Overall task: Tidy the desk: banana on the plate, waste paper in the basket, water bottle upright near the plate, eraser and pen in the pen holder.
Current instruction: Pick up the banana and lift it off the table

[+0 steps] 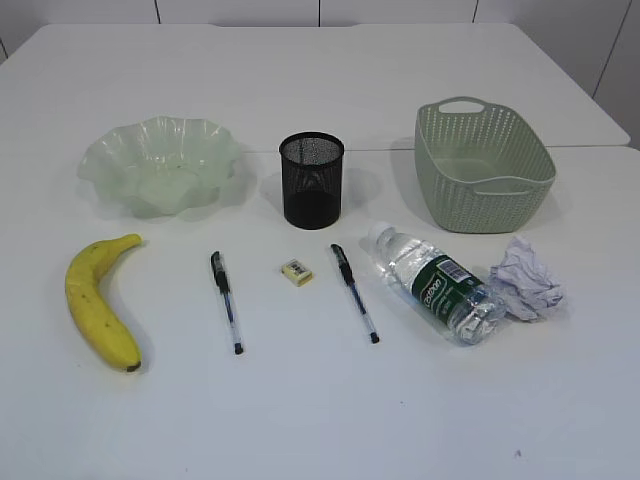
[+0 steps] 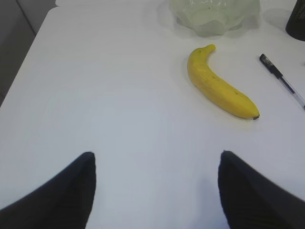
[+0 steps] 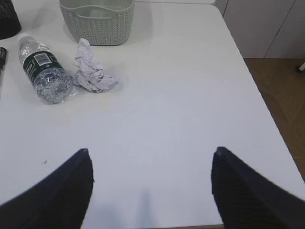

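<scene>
In the left wrist view the banana (image 2: 219,81) lies at the upper right of the frame, well apart from the left gripper (image 2: 157,191), whose fingers are spread wide over bare table (image 2: 95,95). It is yellow and curved, its stem toward the plate (image 2: 214,19). The right gripper (image 3: 150,188) is likewise spread and empty, the bottle (image 3: 43,71) and crumpled paper (image 3: 90,71) at its upper left.

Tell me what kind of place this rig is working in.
Probably a lab or test room staged as a desk: plain white tables pushed together, white panel walls behind, and items laid in a neat row, such as the banana and water bottle.
</scene>
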`<state>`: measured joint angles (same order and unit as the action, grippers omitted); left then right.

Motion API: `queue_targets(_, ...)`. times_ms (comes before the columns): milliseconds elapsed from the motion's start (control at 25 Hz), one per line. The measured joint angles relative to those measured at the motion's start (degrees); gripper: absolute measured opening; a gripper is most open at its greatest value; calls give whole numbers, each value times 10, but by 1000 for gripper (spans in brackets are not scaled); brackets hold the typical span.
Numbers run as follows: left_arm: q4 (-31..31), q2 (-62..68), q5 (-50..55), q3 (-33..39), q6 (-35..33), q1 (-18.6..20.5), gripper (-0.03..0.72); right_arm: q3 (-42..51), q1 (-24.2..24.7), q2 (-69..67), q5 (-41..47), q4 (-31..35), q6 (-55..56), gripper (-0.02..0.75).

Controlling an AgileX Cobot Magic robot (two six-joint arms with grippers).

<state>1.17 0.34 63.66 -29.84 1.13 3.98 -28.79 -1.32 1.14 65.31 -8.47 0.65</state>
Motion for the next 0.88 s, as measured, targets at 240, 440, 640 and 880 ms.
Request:
queue_targets(240,0,0,0,0,0,0,563,0,0,0,0,1,0,575)
queue_targets(440,0,0,0,0,-1,0,561,0,0,0,0,3,0,575)
queue_targets(640,0,0,0,0,-1,0,561,0,0,0,0,3,0,575)
queue_targets(880,-2,0,0,0,-1,0,561,-8,0,0,-16,3,9,556)
